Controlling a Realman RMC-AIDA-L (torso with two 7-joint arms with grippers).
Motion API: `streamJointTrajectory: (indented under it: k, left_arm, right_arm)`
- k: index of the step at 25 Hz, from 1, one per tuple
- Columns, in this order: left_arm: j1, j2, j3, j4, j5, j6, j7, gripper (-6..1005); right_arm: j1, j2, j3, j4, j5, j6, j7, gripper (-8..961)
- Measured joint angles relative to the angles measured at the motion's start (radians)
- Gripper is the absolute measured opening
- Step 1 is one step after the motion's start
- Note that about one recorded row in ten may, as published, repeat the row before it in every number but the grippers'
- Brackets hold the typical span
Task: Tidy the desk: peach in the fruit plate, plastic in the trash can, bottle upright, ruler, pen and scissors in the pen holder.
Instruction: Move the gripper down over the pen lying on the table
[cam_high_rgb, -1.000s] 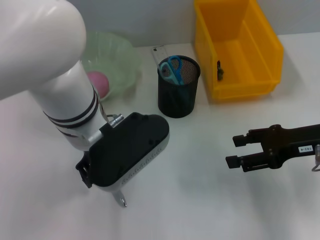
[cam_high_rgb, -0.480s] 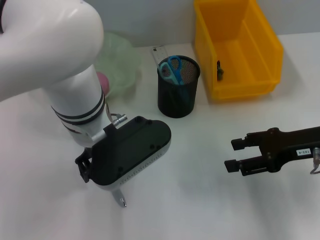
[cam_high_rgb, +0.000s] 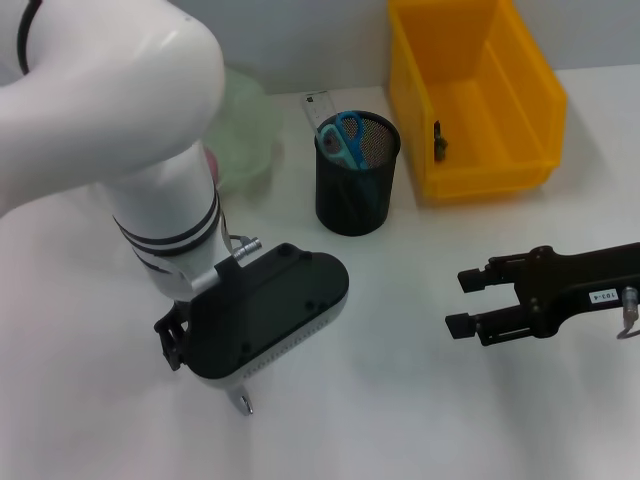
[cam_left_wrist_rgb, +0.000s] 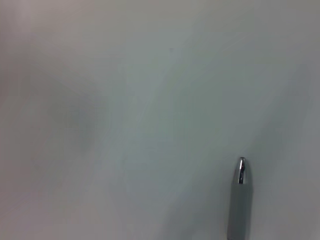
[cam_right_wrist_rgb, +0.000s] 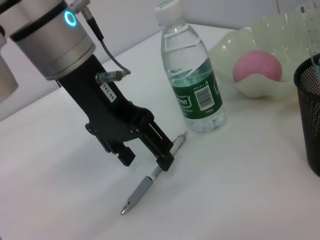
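A grey pen (cam_right_wrist_rgb: 150, 179) (cam_high_rgb: 243, 403) lies flat on the white table, its tip showing in the left wrist view (cam_left_wrist_rgb: 240, 192) and under the left arm. My left gripper (cam_right_wrist_rgb: 146, 161) stands open low over the pen's middle, one finger (cam_right_wrist_rgb: 165, 162) right beside it. The bottle (cam_right_wrist_rgb: 191, 85) stands upright just behind. The peach (cam_right_wrist_rgb: 256, 67) sits in the pale green fruit plate (cam_high_rgb: 250, 135). The scissors (cam_high_rgb: 343, 137) and the ruler (cam_high_rgb: 318, 106) stand in the black mesh pen holder (cam_high_rgb: 357, 185). My right gripper (cam_high_rgb: 466, 300) hovers open at the right. The plastic is out of view.
The yellow trash can (cam_high_rgb: 470, 100) stands at the back right, next to the pen holder, with a small dark mark on its inner wall. My bulky left arm (cam_high_rgb: 150, 150) hides the bottle and much of the fruit plate in the head view.
My left arm has shifted a little to the right and forward over the pen. The right gripper has crept slightly left. The pen has stayed put.
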Motion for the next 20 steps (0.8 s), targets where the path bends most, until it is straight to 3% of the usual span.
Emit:
streamJointTrajectory:
  k: [13,20]
  left_arm:
    - [-0.038,0.000,0.021,-0.106,-0.032,-0.041,0.022,824]
    - [-0.042,0.000,0.032,-0.128,-0.040,-0.061,0.026,768]
  right_arm:
    - [0.005,0.001,0.000,0.006,0.001,0.006,-0.012,779]
    - [0.005,0.003,0.000,0.006,0.003,0.008,-0.013,778]
